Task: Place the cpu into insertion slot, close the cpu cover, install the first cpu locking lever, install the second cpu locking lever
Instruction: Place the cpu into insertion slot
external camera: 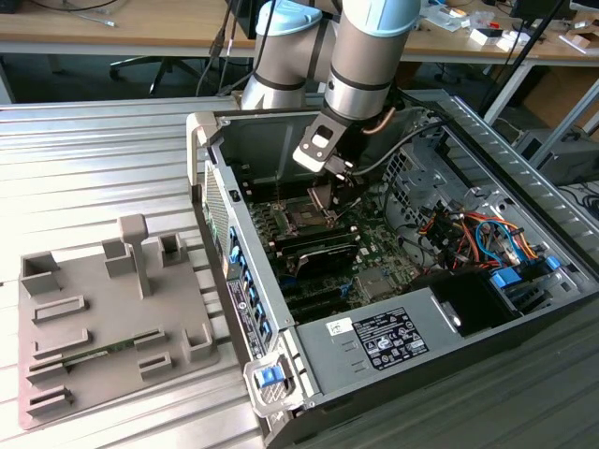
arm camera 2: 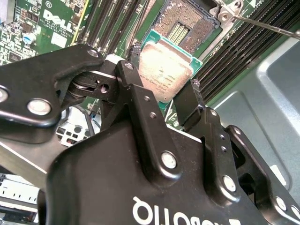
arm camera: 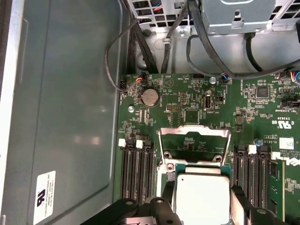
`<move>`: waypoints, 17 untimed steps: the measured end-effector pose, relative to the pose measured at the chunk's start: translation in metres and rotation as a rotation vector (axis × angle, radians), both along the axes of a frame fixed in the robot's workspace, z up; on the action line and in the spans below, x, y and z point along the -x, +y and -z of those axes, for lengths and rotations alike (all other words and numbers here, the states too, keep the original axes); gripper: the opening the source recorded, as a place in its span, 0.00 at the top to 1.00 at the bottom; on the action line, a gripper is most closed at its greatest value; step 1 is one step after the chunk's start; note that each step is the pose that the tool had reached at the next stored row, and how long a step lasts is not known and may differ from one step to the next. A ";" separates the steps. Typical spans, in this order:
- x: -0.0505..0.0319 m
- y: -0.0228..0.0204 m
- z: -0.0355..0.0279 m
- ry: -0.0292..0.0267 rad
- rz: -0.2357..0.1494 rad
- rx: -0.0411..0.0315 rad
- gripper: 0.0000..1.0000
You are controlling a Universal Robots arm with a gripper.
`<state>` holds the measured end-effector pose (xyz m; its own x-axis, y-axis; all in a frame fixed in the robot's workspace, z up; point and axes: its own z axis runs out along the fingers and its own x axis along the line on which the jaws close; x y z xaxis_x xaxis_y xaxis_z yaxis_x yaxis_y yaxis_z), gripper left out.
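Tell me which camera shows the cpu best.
The second wrist view: the cpu shows most of its face, held between the fingers near the insertion slot. The first wrist view crops the cpu at the frame edge. In the exterior view it is too small to tell.

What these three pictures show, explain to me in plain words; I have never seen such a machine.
The machine is a robot arm reaching into an open computer case that lies on a ribbed metal table. The exterior view comes from a camera off the arm; both wrist views come from cameras riding on the arm, looking past its black gripper. It pinches the cpu, a small silver square chip, by opposite edges, close to the insertion slot on the green motherboard, not yet seated in it. The cpu cover stands raised. On the exterior view's left, a grey moulded tray lies on the table.
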<state>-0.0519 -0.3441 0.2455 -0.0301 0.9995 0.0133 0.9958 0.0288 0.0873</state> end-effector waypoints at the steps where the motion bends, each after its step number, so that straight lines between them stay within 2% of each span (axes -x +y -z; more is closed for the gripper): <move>1: 0.0007 0.0000 0.0003 0.0000 0.000 0.0001 0.45; 17: 0.0030 0.0000 0.0034 0.0000 0.000 0.0001 0.45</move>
